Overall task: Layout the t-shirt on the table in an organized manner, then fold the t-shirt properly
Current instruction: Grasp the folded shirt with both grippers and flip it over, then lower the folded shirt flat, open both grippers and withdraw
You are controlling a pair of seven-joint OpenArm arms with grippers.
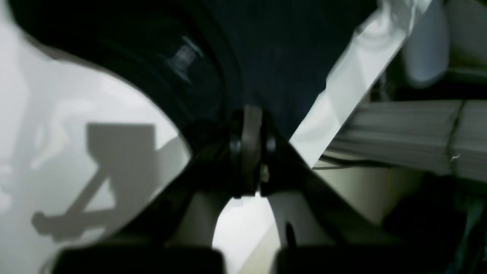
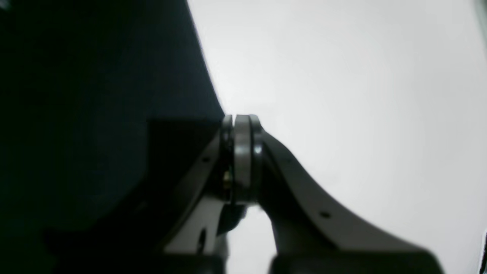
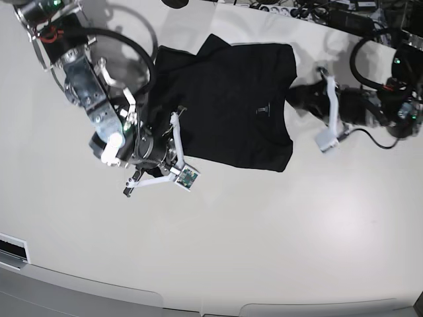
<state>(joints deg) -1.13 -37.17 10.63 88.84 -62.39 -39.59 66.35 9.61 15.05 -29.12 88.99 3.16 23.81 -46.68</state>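
- While both arms sit at opposite side edges of the t-shirt, the garment lies on the far half of the table, partly folded into a rough dark block, pale label mark facing up.
- Right gripper: jaws pressed together at the shirt's edge; black fabric meets the tip on one side, bare white table on the other. Whether cloth is actually pinched between the jaws, cannot tell.
- Left gripper: jaws clenched, black fabric lying flat beneath the tip; judged to be hovering empty above the shirt's edge.
- Key relation: the shirt lies between the two claws, its body stretching from one to the other across the base view. Each arm is nearest its own side edge; neither is nearer the middle.
- Judgement: the next fold likely turns on carrying one edge across toward the opposite arm.
- Risk: a one-layer grip would drag the stack askew.
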